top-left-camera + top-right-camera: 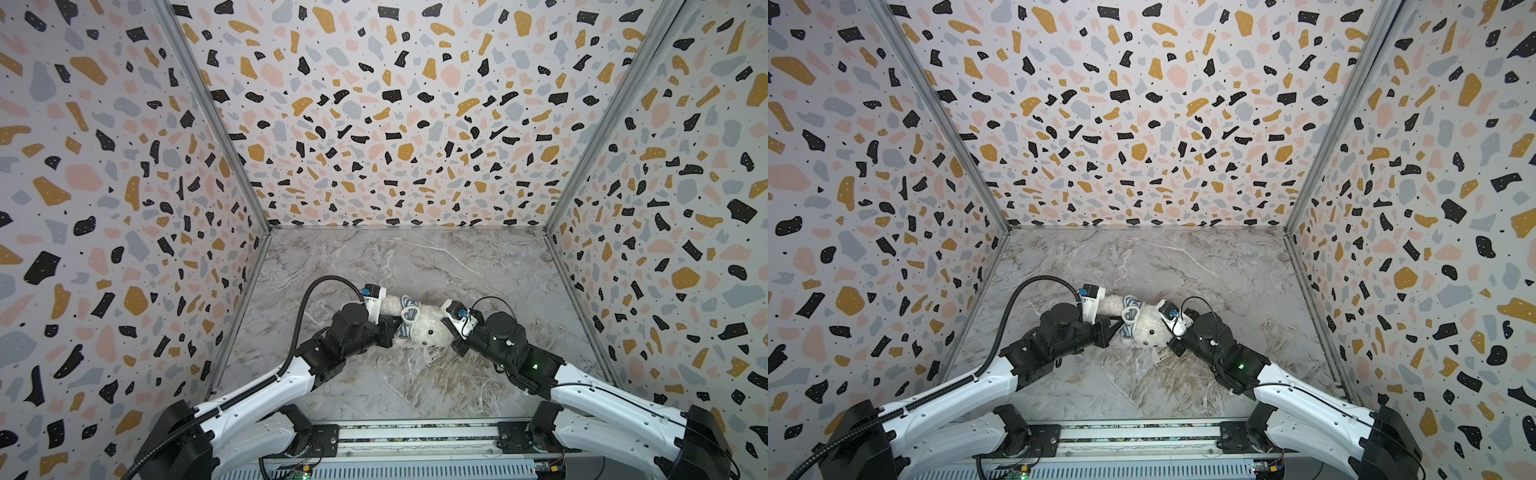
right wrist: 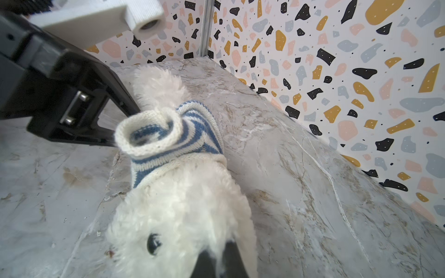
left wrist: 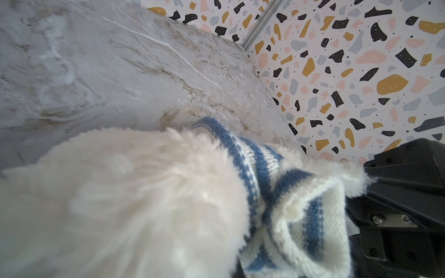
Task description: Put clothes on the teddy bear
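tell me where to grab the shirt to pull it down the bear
Take the shirt by its bunched edge facing the bear's legs, coming from the left hand's side. It sits gathered near the neck, the body lies bare beyond it, and the right hand holds the head end.

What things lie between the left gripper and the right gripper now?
The teddy bear, with the striped shirt bunched round its body; both top views show it.

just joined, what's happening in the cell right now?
Two arms are dressing the teddy bear, which is held up above the marble tabletop between them. The right gripper is closed on fur at the bear's head; the left gripper is closed on the edge of the striped sweater. The sweater sits bunched around the bear's upper body, not pulled down yet.
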Controlling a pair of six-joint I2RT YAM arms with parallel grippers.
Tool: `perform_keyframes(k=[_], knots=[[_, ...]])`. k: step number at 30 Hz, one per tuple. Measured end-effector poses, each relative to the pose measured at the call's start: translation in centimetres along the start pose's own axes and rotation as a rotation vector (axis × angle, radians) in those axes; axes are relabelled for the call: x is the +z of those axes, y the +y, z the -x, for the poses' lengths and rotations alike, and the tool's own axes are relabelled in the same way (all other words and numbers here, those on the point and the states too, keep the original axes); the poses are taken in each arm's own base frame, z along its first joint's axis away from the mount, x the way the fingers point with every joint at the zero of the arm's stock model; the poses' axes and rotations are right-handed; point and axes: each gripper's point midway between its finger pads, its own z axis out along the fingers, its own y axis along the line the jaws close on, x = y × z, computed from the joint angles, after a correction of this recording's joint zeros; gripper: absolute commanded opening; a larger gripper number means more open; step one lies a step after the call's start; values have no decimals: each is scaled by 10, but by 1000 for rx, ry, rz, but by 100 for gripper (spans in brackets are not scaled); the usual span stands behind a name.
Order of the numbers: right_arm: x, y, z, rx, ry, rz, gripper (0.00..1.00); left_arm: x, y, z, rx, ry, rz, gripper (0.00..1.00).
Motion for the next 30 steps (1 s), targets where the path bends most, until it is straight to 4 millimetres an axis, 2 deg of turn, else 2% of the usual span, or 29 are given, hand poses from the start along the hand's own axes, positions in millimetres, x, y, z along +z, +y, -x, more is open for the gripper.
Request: perform_keyframes(k=[4,8,10,13,15,19,24,30], knots=[[-1,1,0,4,2,4,0,-7,3,-5,-2,-3,-5,0],[-3,4,2,4,-7,23,0,-7,2,-13,-2,18,-32,9],[-3,5,1,4,-7,28,0,-5,4,-16,-4,26,-33,18],[-3,7,-1,3,-2,35,0,-2,8,-22,-7,40,-34,36],[-3,8,-2,2,-1,41,0,1,10,-26,-5,50,-30,41],[-3,12,-1,-2,-3,51,0,11,16,-33,7,68,-22,42],[-1,14,-7,-4,12,56,0,22,18,-42,12,100,-29,35],[1,14,-9,-9,20,52,0,23,10,-49,33,123,-57,29]])
